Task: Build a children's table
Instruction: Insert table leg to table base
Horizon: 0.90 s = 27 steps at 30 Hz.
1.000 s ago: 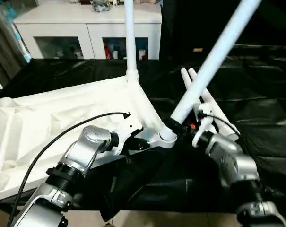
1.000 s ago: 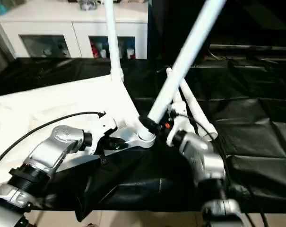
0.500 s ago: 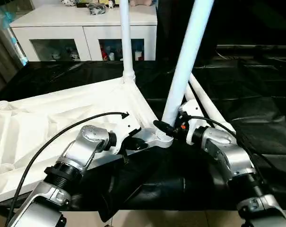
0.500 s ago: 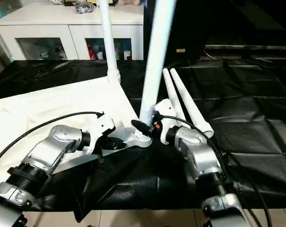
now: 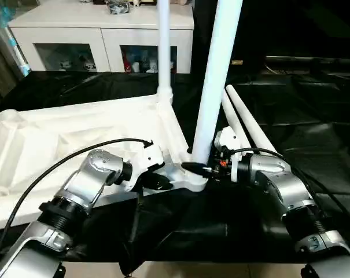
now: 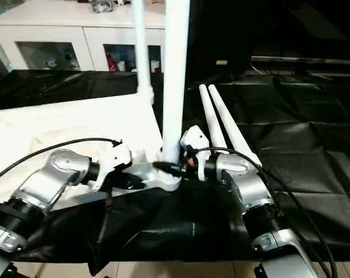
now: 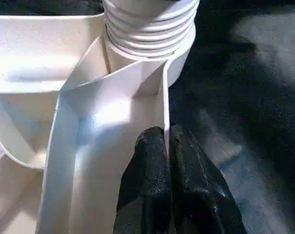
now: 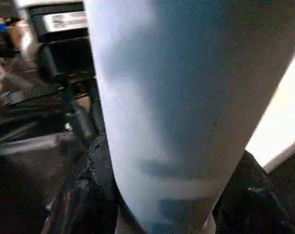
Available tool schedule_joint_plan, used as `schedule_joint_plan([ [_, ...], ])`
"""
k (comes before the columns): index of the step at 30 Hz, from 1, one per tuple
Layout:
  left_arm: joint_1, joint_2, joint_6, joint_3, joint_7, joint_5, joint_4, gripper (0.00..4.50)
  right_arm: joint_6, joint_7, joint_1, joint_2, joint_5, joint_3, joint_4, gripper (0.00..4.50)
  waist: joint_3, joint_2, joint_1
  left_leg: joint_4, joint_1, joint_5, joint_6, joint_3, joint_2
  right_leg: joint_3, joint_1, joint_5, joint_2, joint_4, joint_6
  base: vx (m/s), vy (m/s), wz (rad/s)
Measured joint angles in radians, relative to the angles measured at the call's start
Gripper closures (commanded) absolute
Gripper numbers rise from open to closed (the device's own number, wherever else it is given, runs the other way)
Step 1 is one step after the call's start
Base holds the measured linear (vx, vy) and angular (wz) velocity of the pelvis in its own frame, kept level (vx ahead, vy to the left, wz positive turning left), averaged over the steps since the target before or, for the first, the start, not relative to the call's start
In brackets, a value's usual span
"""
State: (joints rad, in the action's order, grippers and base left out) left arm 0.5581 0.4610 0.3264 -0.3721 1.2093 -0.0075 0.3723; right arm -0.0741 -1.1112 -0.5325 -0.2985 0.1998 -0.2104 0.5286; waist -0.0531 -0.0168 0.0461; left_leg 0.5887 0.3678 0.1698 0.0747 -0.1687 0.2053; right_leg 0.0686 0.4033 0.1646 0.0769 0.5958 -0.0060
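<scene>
The white table top [image 5: 59, 133] lies upside down on black cloth, ribbed side up. One tube leg [image 5: 163, 52] stands upright in the far corner socket. A second leg [image 5: 214, 81] stands nearly upright in the near corner socket [image 5: 189, 176], and my right gripper [image 5: 199, 168] is shut on it just above its base. In the right wrist view that leg [image 8: 157, 122] runs between my fingers [image 8: 86, 195]. My left gripper [image 5: 157, 183] is shut on the top's thin rim wall [image 7: 165, 112] beside that socket, below the leg's threaded end [image 7: 149, 24]. Two more legs [image 5: 247, 119] lie on the cloth.
A white cabinet with glass doors [image 5: 99, 40] stands behind the work surface. Black cloth [image 5: 313, 104] covers the surface to the right and hangs over its front edge [image 5: 180, 249]. The two loose legs lie just behind my right forearm [image 5: 284, 191].
The leg in my right gripper has swung from leaning far right to nearly upright over the near corner socket. My left gripper has stayed pinched on the rim. The head camera has shifted a little.
</scene>
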Motion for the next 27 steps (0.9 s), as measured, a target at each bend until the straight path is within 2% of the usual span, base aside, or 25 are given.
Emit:
schedule_joint_plan([
  [6, -0.011, 0.016, 0.043, 0.003, -0.006, -0.001, -0.054, 4.5, 0.035, -0.02, -0.014, 0.002, 0.002, -0.002, 0.019, 2.57, -0.012, 0.008, -0.001, -0.004, -0.001, 0.0, 0.0, -0.001, 0.0, -0.001, 0.0, 0.0, 0.0, -0.002, 0.0, 0.0, 0.0, 0.0],
  [9, -0.01, -0.001, 0.079, 0.023, -0.068, -0.001, -0.056, 4.5, 0.042, 0.064, -0.038, 0.02, -0.007, -0.002, 0.051, 2.57, -0.02, 0.007, -0.009, -0.004, -0.003, 0.0, 0.0, -0.001, -0.001, -0.001, 0.0, 0.0, 0.0, -0.002, 0.0, 0.0, 0.0, 0.0],
  [12, 0.002, -0.026, 0.123, 0.045, -0.136, 0.002, -0.056, 4.5, 0.043, 0.169, -0.066, 0.045, -0.03, 0.004, 0.083, 2.57, -0.033, 0.012, -0.015, -0.007, -0.004, 0.0, 0.0, 0.0, -0.001, 0.0, 0.001, 0.0, 0.0, -0.004, 0.001, 0.0, 0.0, 0.0],
  [17, 0.029, -0.116, 0.257, 0.1, -0.293, 0.005, -0.058, 4.5, 0.022, 0.399, -0.123, 0.128, -0.045, 0.063, 0.17, 2.57, -0.048, 0.016, -0.019, -0.022, -0.006, 0.0, 0.0, 0.0, -0.003, 0.004, 0.003, 0.0, 0.0, -0.028, 0.0, 0.0, 0.0, 0.0],
  [20, 0.042, -0.162, 0.327, 0.129, -0.382, 0.012, -0.071, 4.5, 0.012, 0.512, -0.172, 0.17, -0.048, 0.089, 0.225, 2.57, -0.058, 0.015, -0.022, -0.025, -0.006, 0.0, 0.0, 0.0, -0.003, 0.005, 0.004, 0.0, 0.0, -0.035, 0.0, 0.0, 0.0, 0.0],
  [23, 0.07, -0.251, 0.413, 0.162, -0.529, 0.045, -0.074, 4.5, -0.003, 0.699, -0.261, 0.232, -0.049, 0.126, 0.334, 2.57, -0.066, 0.013, -0.032, -0.025, -0.007, 0.0, 0.0, 0.0, -0.006, 0.004, 0.005, 0.001, 0.001, -0.038, 0.0, 0.0, 0.0, 0.0],
  [27, 0.089, -0.324, 0.439, 0.182, -0.637, 0.047, -0.057, 4.5, -0.003, 0.824, -0.319, 0.275, -0.056, 0.146, 0.402, 2.57, -0.07, 0.013, -0.039, -0.033, -0.008, 0.0, 0.0, 0.006, -0.012, 0.005, 0.005, 0.001, 0.002, -0.048, 0.0, 0.0, 0.0, 0.0],
])
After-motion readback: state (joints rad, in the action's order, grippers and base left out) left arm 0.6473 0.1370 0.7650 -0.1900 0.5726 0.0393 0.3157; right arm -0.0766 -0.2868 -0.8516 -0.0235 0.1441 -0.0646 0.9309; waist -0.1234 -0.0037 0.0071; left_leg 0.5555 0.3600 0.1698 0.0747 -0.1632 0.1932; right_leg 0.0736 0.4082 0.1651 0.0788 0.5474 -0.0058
